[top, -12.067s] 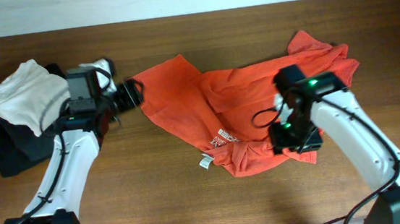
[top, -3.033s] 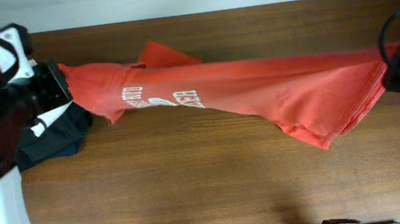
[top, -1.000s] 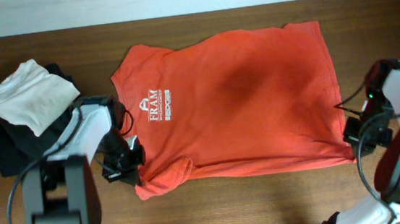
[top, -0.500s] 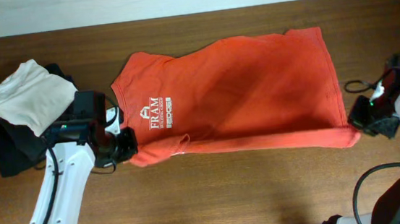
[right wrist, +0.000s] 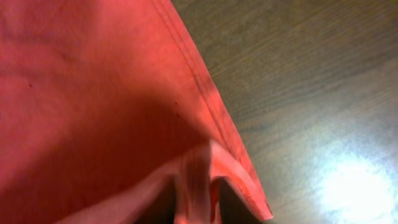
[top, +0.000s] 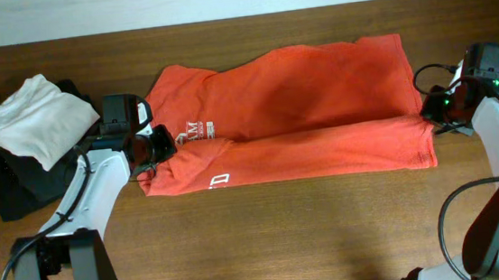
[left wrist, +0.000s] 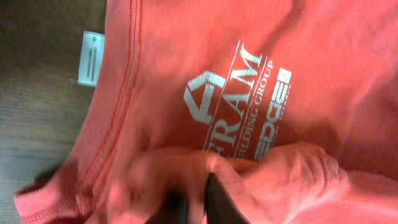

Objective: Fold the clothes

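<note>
While the brown wooden surface (top: 267, 238) is carrying everything, the red-orange short-sleeved cotton T-shirt (top: 300, 99) is lying stretched across its middle, with its near edge doubled over the front as a long band. At the left end, a crumpled white garment (top: 30, 118) is resting on a pile of black garments (top: 9, 188). The left claw (top: 152, 147) is pinching bunched fabric at the collar end, closed on it. The right claw (top: 430, 111) is clamping a fold at the hem end. A small white neck tag (left wrist: 91, 58) is lying just beside the collar ribbing.

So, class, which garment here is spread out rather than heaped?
The red-orange T-shirt, stretched across the middle with its near edge folded over; the white garment and black garments lie heaped at the left.
</note>
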Tool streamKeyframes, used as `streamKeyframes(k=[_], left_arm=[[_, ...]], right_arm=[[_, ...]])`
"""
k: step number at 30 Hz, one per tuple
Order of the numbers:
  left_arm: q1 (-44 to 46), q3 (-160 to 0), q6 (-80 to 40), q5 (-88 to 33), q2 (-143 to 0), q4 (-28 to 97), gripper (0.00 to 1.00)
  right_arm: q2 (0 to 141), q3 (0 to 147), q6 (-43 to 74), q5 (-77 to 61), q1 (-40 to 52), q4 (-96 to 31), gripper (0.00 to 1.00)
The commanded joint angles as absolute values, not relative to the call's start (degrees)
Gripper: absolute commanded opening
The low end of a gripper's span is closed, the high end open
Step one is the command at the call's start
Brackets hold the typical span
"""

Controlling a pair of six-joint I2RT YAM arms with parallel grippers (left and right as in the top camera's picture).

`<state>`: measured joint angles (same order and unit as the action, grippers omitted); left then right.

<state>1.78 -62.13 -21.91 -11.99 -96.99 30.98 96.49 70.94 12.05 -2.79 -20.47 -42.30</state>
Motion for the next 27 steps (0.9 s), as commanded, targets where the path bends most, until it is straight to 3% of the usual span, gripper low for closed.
streamKeyframes(k=[1, 2, 5, 12, 21, 23, 26, 27], left_arm=[[1.28, -62.02, -22.9, -12.19, -97.54, 30.41, 0.74], [1.28, -62.02, -22.9, -12.21, -97.54, 30.63, 0.82], [0.56, -62.02, -22.9, -12.21, -97.47, 34.74, 0.86], [-0.23, -61.34, -21.8, -8.93, -97.56, 43.94, 0.87], [-0.12, -52.8, -21.8, -8.93, -97.56, 34.44, 0.86], [-0.12, -51.68, -21.8, -8.93, -97.56, 33.32, 0.81], [-0.19, -51.09, -21.8, -8.91, -97.56, 33.71, 0.47], [-0.19, -50.87, -21.8, -8.91, -97.56, 34.06, 0.44]], right_arm=[[99.0, 70.81, 12.32, -4.03, -20.27, -41.98, 0.68], [99.46, 70.81, 12.29, -3.88, -20.27, -42.06, 0.68], [100.84, 70.81, 12.29, -3.86, -20.27, -44.36, 0.68], [103.94, 70.59, 12.29, -0.16, -20.32, -51.81, 0.68], [109.71, 67.11, 12.34, 3.7, -20.36, -51.2, 0.64], [110.0, 67.11, 12.32, 3.79, -20.38, -51.79, 0.54], [110.0, 67.11, 12.58, 6.33, -20.38, -53.74, 0.31], [110.0, 67.11, 12.6, 7.7, -20.38, -54.65, 0.28]])
